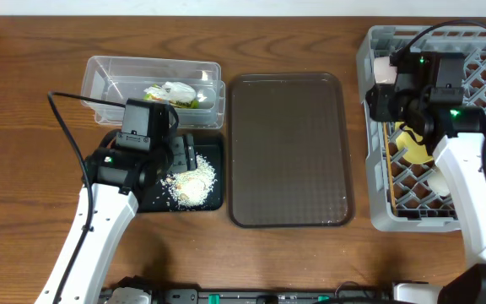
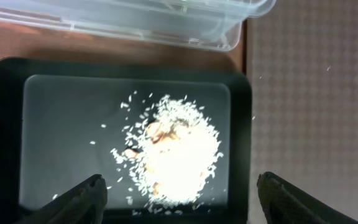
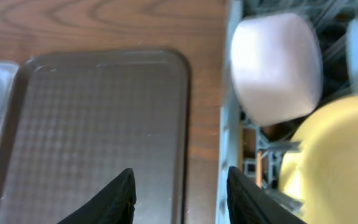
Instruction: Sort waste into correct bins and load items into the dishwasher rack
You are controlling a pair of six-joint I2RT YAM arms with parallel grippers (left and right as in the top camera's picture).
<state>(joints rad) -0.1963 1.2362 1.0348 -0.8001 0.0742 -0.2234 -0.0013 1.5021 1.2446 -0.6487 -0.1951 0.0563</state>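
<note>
Left fingers [image 2: 82, 199], wide and empty, hang over the rice scraps [image 2: 176, 155] in the black tray [image 2: 5, 124] below, so a low sweep could flick grains onto the surface [image 1: 24, 169], while right fingers [image 3: 114, 199], parted and empty, could clip the white-pink bowl [image 3: 275, 68] just ahead in the dishwasher rack [image 1: 375, 169].

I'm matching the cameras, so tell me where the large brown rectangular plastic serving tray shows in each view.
Overhead: the brown serving tray lies mid-table, between the shallow black tray and the grey lattice rack.
Left wrist: a strip down the right edge, beside the black tray.
Right wrist: fills the left and middle, rack at right.
Shared landmark: the clear plastic tub.
</note>
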